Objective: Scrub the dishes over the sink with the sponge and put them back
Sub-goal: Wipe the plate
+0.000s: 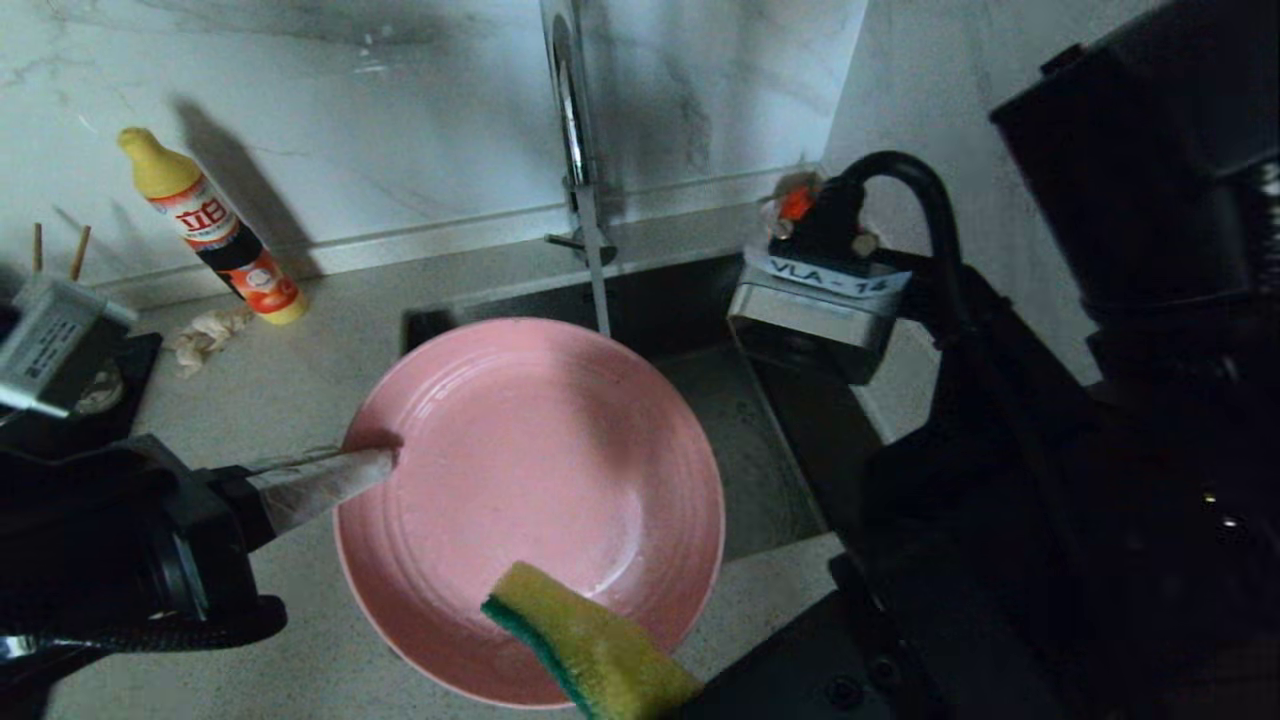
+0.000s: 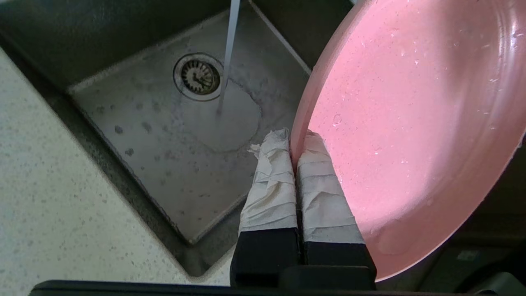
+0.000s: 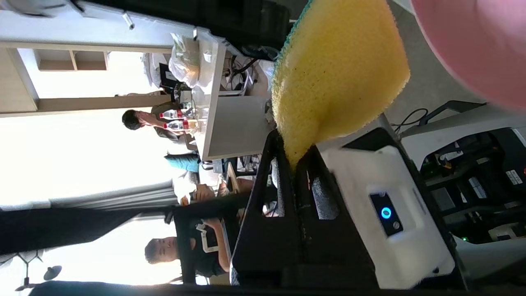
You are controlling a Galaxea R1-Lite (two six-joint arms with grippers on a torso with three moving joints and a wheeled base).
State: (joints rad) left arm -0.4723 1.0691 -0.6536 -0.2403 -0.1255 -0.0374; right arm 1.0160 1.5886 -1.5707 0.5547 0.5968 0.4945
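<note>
Presently, the pink plate [image 1: 530,500] is held over the sink [image 1: 740,440], tilted so that its hollow faces up. Its rim at about nine o'clock is clamped between the tape-wrapped fingers [image 2: 271,185] of the left gripper [image 1: 385,462], one finger on each face of the rim, as is seen in the left wrist view, where the left gripper [image 2: 296,144] bites the plate [image 2: 411,123] edge above the basin [image 2: 164,144]. Water droplets are seen on the plate's inner face. A thin stream of water [image 2: 228,53] falls from the faucet [image 1: 575,130] at twelve o'clock and lands just beside the drain strainer [image 2: 200,76].

The sponge [image 1: 590,645], yellow with a green face, is pinched by one end in the right gripper [image 3: 294,162], whose fingers are pressed together on it. It is set at the plate's six o'clock rim, overlapping the rim in the head view; contact cannot be told.

On the worktop [image 1: 300,380], at ten o'clock, a detergent bottle [image 1: 215,230] stands tilted against the wall, with a crumpled paper wad [image 1: 205,335] just beside its base. Two chopstick [image 1: 58,250] tips show at the far nine o'clock edge.
</note>
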